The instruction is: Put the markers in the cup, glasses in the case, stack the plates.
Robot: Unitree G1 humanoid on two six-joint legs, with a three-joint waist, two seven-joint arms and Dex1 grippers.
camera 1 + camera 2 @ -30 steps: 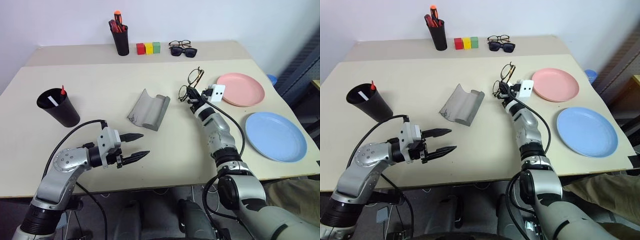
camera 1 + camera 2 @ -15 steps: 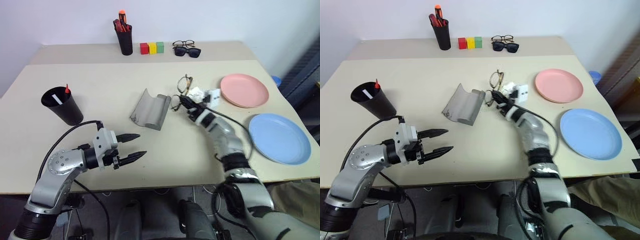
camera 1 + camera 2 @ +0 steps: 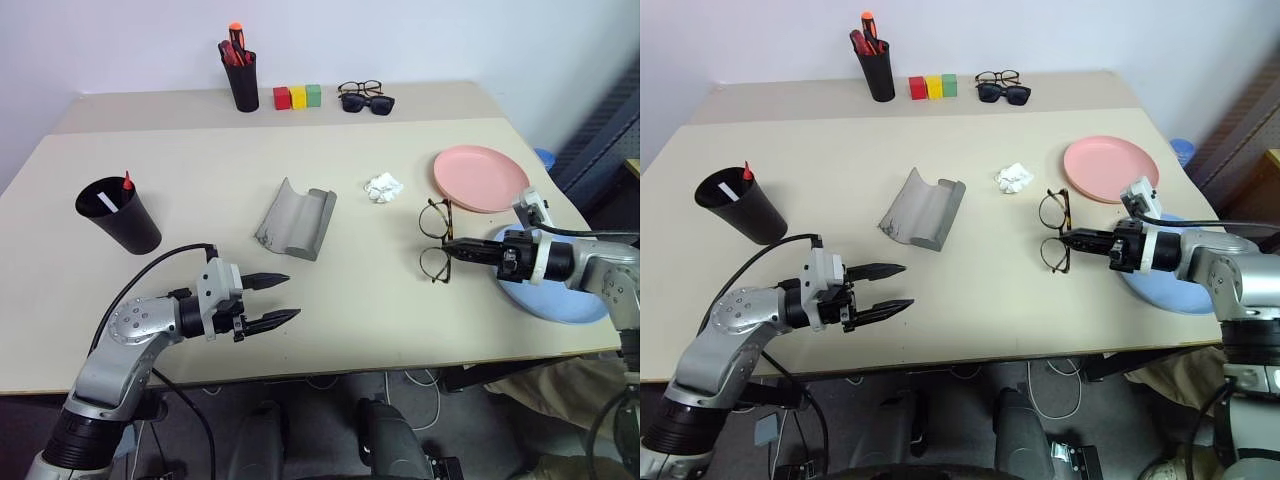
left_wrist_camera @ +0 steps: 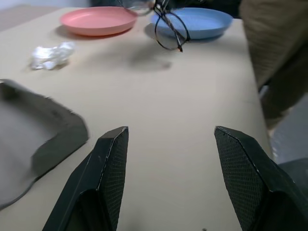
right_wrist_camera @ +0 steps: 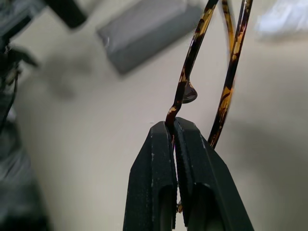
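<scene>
Your right gripper (image 3: 1072, 240) has its fingers pinched shut on the glasses (image 3: 1055, 228) at the bridge, held above the table (image 3: 380, 300) just left of the blue plate (image 3: 1170, 298); the pink plate (image 3: 480, 178) lies farther back. Your left gripper (image 3: 268, 301) hovers over the near edge, fingers half open and holding nothing. The open case (image 3: 297, 219) sits mid-table, with bare table between it and the glasses. The cup (image 3: 118, 214), markers (image 3: 126, 183) inside, stands far left.
</scene>
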